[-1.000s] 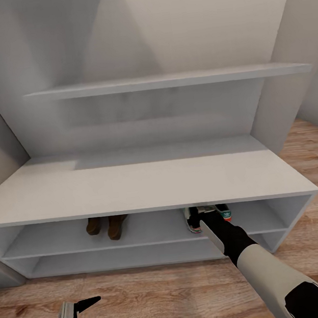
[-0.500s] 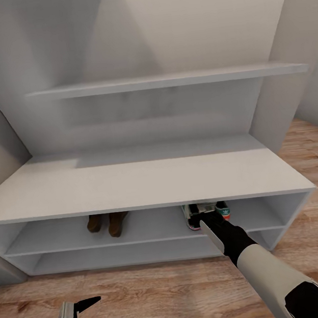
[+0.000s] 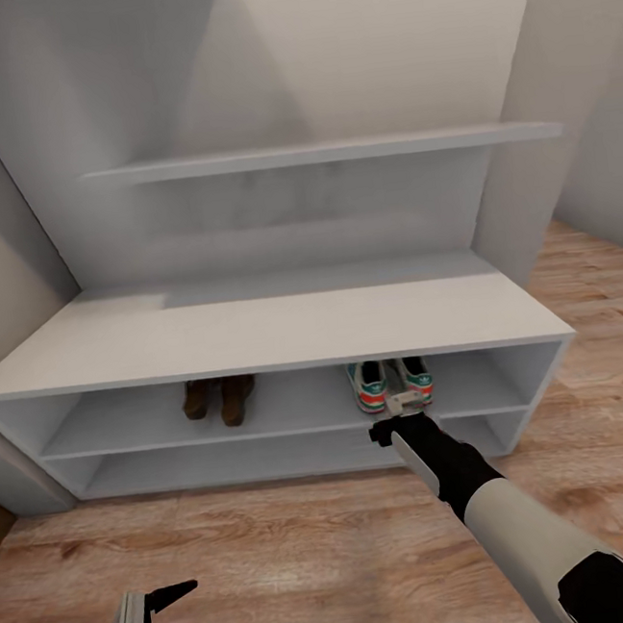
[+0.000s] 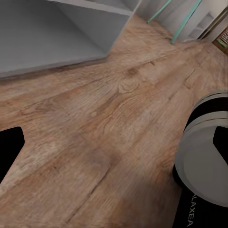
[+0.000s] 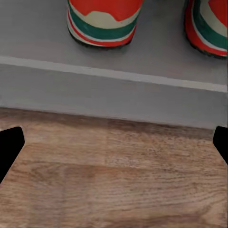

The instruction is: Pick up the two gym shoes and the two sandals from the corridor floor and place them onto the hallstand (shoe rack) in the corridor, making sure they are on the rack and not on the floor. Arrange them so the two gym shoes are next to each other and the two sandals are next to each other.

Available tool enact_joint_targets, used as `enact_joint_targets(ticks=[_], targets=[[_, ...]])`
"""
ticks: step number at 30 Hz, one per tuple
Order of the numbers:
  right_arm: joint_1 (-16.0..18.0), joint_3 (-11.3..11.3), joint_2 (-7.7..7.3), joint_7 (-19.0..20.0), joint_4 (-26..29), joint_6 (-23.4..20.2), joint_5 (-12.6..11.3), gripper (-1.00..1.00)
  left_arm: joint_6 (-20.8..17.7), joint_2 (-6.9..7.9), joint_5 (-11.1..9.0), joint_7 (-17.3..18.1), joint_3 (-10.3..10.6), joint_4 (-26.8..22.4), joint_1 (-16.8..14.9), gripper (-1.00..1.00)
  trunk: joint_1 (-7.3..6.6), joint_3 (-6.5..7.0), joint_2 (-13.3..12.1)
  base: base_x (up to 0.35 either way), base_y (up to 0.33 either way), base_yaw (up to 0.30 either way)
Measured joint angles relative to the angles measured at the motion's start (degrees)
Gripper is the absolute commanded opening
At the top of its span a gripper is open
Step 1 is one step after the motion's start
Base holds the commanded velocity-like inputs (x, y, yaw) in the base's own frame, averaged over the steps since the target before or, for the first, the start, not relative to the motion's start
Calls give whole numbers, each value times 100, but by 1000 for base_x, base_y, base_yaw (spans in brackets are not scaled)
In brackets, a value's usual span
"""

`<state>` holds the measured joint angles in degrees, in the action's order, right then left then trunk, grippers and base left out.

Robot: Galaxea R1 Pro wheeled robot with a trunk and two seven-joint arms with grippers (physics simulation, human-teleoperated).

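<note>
On the hallstand's (image 3: 255, 323) upper open shelf, we are seeing the gym shoes (image 3: 389, 384) sitting side by side, the sandals (image 3: 220, 398) paired further along. Our right pincer (image 3: 390, 426) is hanging empty before them, fingers apart; our left pincer (image 3: 186, 614) is spread over the corridor floor (image 3: 280, 547).

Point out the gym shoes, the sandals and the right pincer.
gym shoes (image 3: 370, 387): head view, heel of the left shoe.
sandals (image 3: 234, 398): head view, back of the right sandal.
right pincer (image 3: 400, 408): head view, between its fingertips.
</note>
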<state>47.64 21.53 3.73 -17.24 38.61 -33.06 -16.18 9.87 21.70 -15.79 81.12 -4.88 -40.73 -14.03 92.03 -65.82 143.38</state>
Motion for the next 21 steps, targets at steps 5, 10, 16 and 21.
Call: enact_joint_targets(ticks=[5,10,16,21], targets=[[-3,2,0,2,0,0,-10,100,0,3,0,0,-11,0,-1,100,0,0,0,-338,0,0],[-4,13,0,2,-2,7,-25,100,0,8,0,0,-21,0,-1,100,0,0,0,-338,0,0],[-4,16,0,3,-25,15,-32,100,-4,9,0,-19,-22,0,2,100,0,0,0,-338,0,0],[-9,17,-7,8,-62,27,-34,100,-8,9,0,-47,-24,0,2,100,0,0,0,-335,0,0]])
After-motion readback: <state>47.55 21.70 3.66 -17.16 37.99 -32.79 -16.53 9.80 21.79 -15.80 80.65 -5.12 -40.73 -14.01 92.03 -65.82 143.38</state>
